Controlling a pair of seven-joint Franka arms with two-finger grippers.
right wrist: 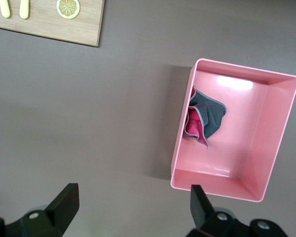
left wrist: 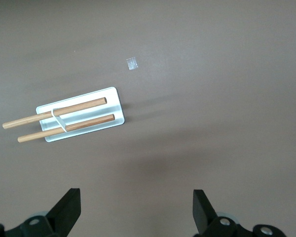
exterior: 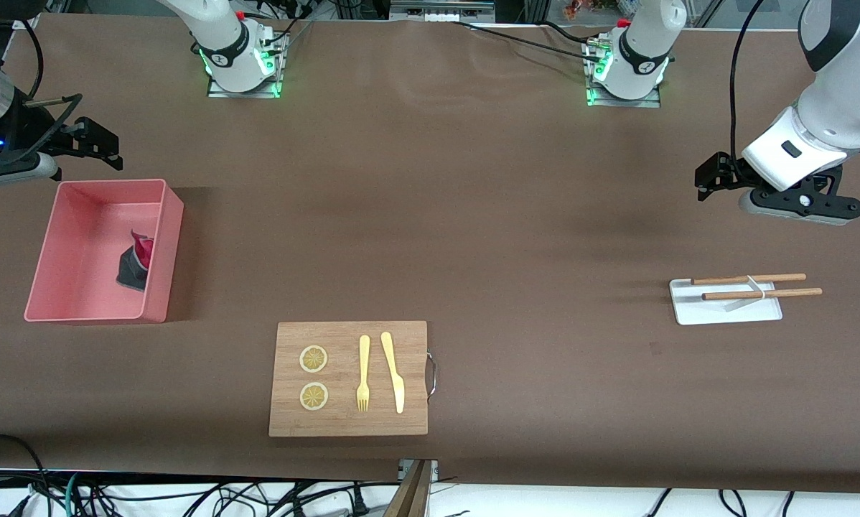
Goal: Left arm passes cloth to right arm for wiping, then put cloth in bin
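Crumpled grey-pink cloth (exterior: 135, 264) is lying in the bin (exterior: 45, 269), under the released right gripper (exterior: 103, 147); left gripper (exterior: 713, 178) is waiting, released.

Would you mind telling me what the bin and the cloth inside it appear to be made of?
The bin looks like moulded plastic: smooth salmon-pink walls with a glossy glare patch on the floor. The cloth seems soft fabric, perhaps microfibre: matte, crumpled in folds, grey and pink faces.
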